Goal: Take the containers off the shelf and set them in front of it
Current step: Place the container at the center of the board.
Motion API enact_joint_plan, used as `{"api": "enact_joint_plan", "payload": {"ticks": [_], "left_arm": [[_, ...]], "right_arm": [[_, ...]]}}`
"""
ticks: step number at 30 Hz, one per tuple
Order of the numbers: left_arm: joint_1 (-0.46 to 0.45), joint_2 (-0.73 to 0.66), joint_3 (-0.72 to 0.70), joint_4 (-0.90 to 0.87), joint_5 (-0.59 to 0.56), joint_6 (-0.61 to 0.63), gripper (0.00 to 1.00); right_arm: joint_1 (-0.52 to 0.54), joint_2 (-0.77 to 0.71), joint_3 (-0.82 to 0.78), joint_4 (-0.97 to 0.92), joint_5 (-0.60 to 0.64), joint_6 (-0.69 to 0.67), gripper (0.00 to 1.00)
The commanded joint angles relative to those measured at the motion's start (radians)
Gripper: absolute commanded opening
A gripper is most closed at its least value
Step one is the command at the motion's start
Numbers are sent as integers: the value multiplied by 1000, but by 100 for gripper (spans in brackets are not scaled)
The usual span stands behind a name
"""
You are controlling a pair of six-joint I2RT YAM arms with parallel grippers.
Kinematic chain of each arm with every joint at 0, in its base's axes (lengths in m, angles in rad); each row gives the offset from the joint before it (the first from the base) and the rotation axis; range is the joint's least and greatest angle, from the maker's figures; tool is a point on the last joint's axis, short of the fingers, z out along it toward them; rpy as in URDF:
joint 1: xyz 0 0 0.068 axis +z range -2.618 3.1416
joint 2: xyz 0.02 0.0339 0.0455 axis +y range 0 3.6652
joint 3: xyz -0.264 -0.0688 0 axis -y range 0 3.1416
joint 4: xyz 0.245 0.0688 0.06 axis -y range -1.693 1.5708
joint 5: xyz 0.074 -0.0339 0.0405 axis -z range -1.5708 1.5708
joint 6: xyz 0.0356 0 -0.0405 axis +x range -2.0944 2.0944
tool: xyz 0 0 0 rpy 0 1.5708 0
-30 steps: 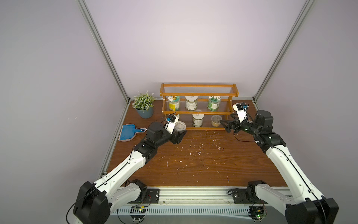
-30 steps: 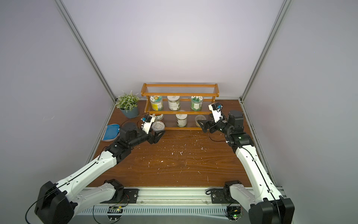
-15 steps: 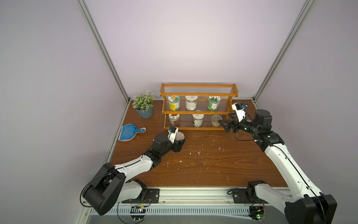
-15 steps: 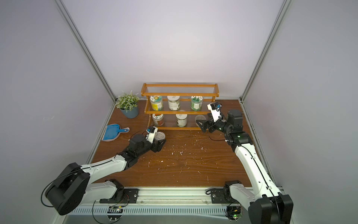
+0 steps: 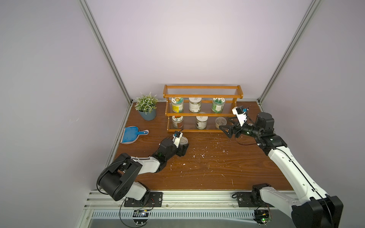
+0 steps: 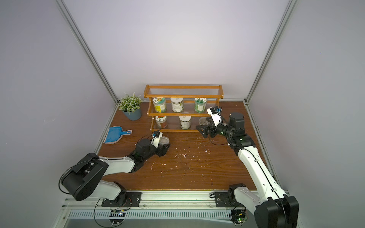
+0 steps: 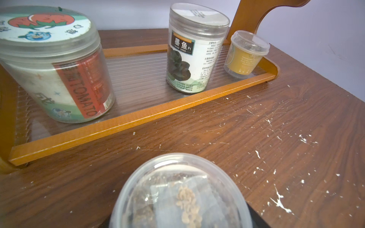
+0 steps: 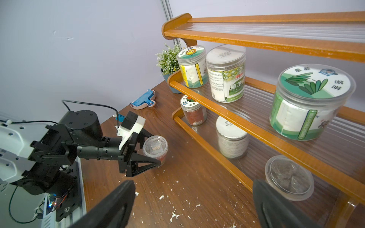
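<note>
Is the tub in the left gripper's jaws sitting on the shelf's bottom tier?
No: the left gripper holds the clear-lidded tub out in front of the shelf, off all its tiers.

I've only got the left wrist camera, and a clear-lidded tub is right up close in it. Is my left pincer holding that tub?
Observer: Yes, the left pincer is shut on the clear-lidded tub.
Operator: Where's the right pincer?
Observer: The right pincer is open beside the small yellow-label tub on the bottom tier of the shelf, not around it.
Operator: What's above that tier?
Observer: Three jars on the middle tier: a sunflower-lid jar, a plain-lid jar and a green-leaf-lid jar.
</note>
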Motion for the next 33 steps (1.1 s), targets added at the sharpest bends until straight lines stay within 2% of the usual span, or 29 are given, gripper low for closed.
{"api": "enact_joint_plan", "payload": {"ticks": [1, 10, 15, 24, 33], "left_arm": [[-9, 23, 6, 67, -23, 14, 76], [-7, 88, 13, 91, -3, 3, 82], [-7, 70, 15, 60, -5, 10, 86], [-7, -28, 46, -111, -48, 17, 99], [-17, -254, 113, -388, -72, -49, 100]], "right_arm": [[6, -4, -2, 33, -26, -4, 100], [8, -5, -15, 32, -26, -1, 100], [10, -8, -25, 36, -23, 3, 100], [11, -8, -23, 22, -15, 5, 100], [52, -1, 16, -59, -29, -30, 99]]}}
